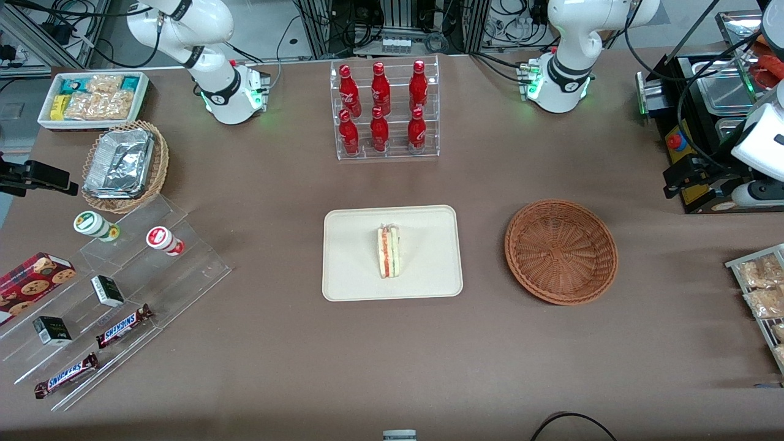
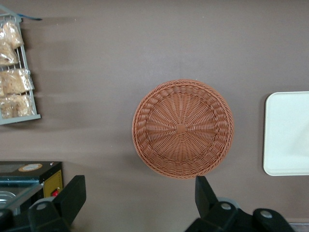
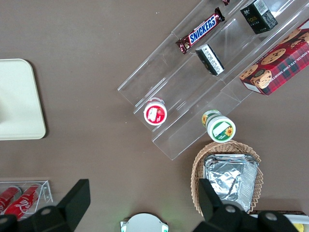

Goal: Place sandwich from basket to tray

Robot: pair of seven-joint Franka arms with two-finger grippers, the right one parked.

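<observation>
With the sandwich (image 1: 389,251) delivered upright mid-tray (image 1: 349,282), the released, empty pincer (image 2: 140,203) hovers high above the vacated basket (image 2: 183,129).

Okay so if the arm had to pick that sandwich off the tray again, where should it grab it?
Probably from above, fingers across the two bread faces. The sandwich stands on edge on the tray, filling stripes up, so its flat sides are exposed. The gripper hangs open above the empty basket.
</observation>
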